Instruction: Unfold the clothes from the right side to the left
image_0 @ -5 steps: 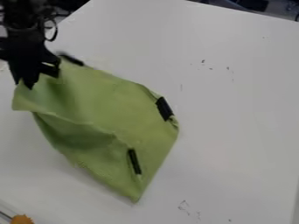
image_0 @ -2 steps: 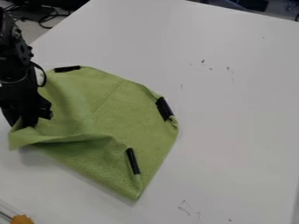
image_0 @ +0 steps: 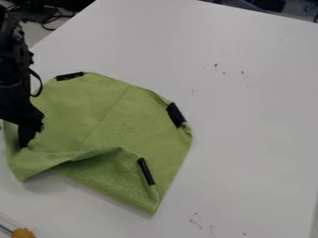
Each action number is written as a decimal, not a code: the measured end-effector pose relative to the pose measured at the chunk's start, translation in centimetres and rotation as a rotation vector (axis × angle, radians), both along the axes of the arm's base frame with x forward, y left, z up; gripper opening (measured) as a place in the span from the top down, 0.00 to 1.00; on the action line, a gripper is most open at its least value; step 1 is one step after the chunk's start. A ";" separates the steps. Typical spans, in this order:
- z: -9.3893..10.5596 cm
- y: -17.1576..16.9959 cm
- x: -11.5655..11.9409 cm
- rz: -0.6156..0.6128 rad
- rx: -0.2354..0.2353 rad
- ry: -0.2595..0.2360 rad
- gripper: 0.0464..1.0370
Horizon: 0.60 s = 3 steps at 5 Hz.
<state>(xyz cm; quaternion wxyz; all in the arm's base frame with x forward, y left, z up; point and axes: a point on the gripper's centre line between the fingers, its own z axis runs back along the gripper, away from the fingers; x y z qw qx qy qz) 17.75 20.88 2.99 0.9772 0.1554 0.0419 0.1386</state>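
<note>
Dark clutter and loose black cables (image_0: pixel 46 17) lie beyond the far left corner of a white table (image_0: pixel 248 116), where a patch of grey floor (image_0: pixel 36 35) shows, and more dark shapes (image_0: pixel 268 4) sit past its far edge at the upper right. Across the tabletop are small dark scuffs, some toward the upper right and some low down, right of centre. From the camera view, the black arm (image_0: pixel 9 60) comes in along the left edge, and its gripper (image_0: pixel 24 145) hangs over the left part of a green cloth (image_0: pixel 118 116), fingers closed with a bit of the fabric pinched between them. The cloth takes up the left and centre of the tabletop, mostly spread flat, with a faint crease running slantwise over its upper part. Its near left corner bends up off the table around the gripper, and a raised fold (rather like a soft wave) runs from there toward the middle, shading the part below it. One black strip (image_0: pixel 69 76) sits at the cloth's upper left edge, a second black strip (image_0: pixel 176 115) at its right edge, and a third black strip (image_0: pixel 146 171) on its lower right part. At the bottom left corner is something orange (image_0: pixel 23 233), near the cloth but apart from it.
</note>
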 end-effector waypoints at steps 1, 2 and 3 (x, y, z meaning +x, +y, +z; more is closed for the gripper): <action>3.2 -0.7 0.0 0.007 0.079 0.013 0.04; 6.0 -1.5 0.0 0.009 0.137 0.017 0.04; 6.9 -2.7 3.9 -0.035 0.115 -0.145 0.04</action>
